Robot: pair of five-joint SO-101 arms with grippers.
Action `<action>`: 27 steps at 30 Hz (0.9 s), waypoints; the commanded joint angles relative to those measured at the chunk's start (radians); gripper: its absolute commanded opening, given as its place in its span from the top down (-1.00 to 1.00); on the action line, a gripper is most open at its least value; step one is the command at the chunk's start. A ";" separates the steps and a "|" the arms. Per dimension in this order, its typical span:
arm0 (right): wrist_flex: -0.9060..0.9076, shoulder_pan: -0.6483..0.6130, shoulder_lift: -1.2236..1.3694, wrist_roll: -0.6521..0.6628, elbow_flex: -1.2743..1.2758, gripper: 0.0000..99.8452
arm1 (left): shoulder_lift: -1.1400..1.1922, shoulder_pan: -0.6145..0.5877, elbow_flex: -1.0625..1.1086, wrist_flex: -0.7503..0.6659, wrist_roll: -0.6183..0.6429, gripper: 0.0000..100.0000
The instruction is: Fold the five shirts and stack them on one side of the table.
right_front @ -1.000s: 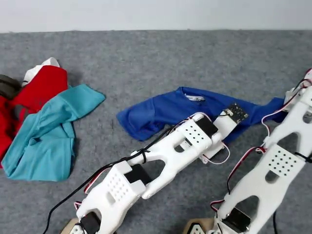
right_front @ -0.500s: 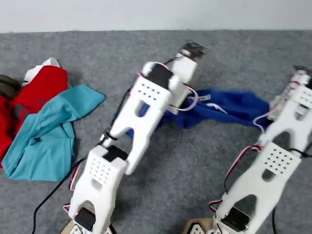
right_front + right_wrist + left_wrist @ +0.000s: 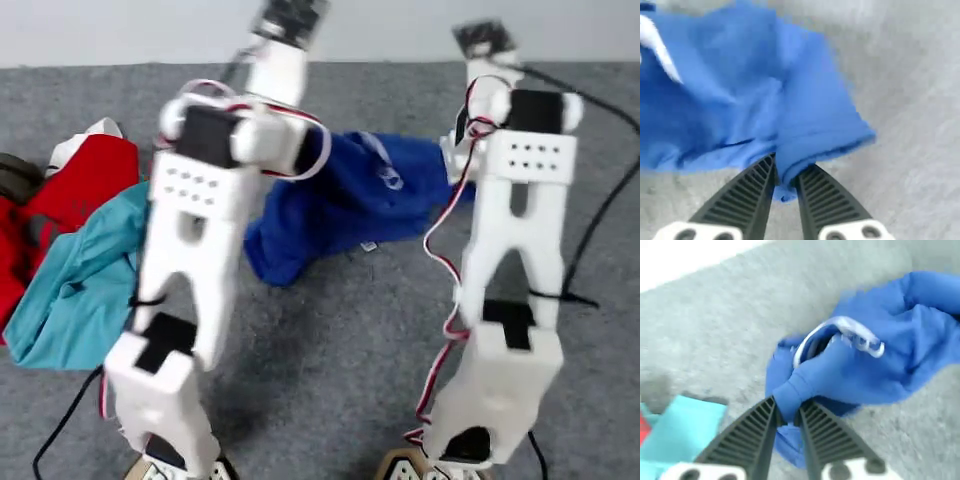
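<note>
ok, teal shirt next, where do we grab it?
Likely the teal shirt's corner nearest the blue shirt: it lies flat on bare table, away from the red shirt. Come in from that open side. Left gripper and right gripper are both shut on the blue shirt.

In the high view the left arm (image 3: 195,230) hides from us part of the blue shirt (image 3: 350,210) and an edge of the teal shirt (image 3: 70,290). The red shirt (image 3: 75,190) and a dark thing (image 3: 12,178) we cannot name run off the picture's edge. A white cloth (image 3: 85,138) is mostly hidden by the red shirt.
</note>
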 commanded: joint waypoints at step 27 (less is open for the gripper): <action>-0.216 0.136 -0.746 -0.173 0.008 0.98 | -0.522 -0.152 -0.108 -0.250 -0.008 0.97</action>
